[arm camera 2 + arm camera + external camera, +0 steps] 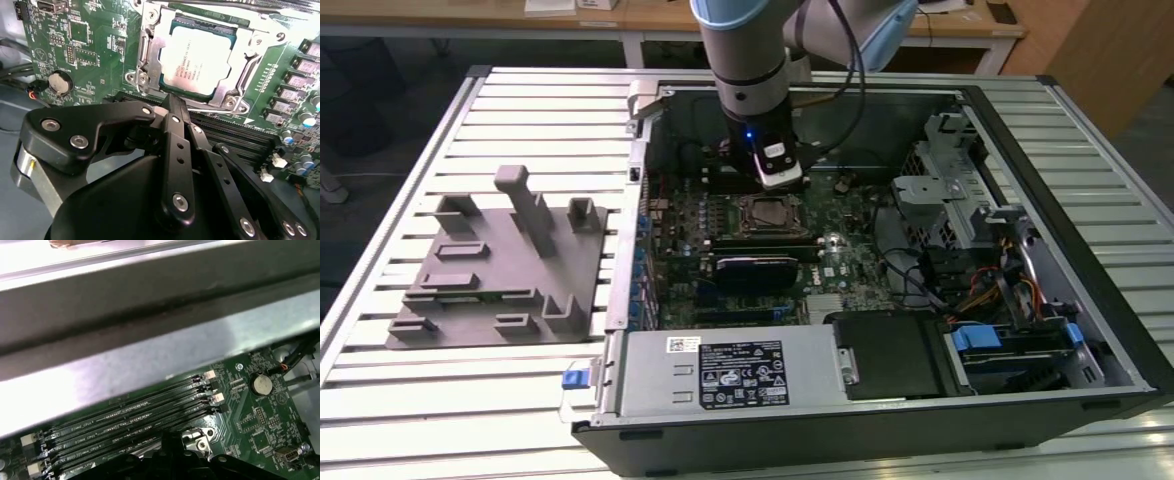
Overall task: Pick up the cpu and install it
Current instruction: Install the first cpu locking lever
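In the second wrist view the cpu, a pale silvery square chip, lies flat inside the metal-framed socket on the green motherboard. My gripper hangs just off the socket's edge, its black fingers drawn together to a point with nothing between them. It does not touch the chip. In the exterior view the gripper hovers inside the open computer case, just behind the socket.
The gray slotted fixture lies on the table at the exterior view's left. Memory slots run beside the socket, under the case wall. A coin battery, cables and the drive cage crowd the case.
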`<state>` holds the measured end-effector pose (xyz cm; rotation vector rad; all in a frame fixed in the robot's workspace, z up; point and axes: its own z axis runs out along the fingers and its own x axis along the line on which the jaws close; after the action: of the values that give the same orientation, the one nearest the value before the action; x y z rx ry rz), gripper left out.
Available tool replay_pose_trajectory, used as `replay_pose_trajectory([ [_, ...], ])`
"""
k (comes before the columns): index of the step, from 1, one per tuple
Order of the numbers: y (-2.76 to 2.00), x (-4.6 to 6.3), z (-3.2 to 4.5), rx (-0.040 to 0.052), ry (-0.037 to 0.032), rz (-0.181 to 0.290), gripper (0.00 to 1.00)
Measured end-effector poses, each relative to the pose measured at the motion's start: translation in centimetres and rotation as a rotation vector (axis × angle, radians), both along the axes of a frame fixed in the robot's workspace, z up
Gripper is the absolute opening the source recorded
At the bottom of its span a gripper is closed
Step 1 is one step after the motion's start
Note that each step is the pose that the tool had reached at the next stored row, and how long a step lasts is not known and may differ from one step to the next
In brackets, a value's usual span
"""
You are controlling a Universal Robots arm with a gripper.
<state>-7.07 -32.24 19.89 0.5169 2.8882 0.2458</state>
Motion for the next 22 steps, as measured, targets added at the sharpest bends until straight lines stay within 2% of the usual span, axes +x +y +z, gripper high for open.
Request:
replay_pose_trajectory([
  [8,0.57,0.00,-0.03,0.0022,-0.0007,-0.022,0.11],
  [22,0.81,0.00,-0.13,0.0070,-0.0016,-0.022,0.11],
])
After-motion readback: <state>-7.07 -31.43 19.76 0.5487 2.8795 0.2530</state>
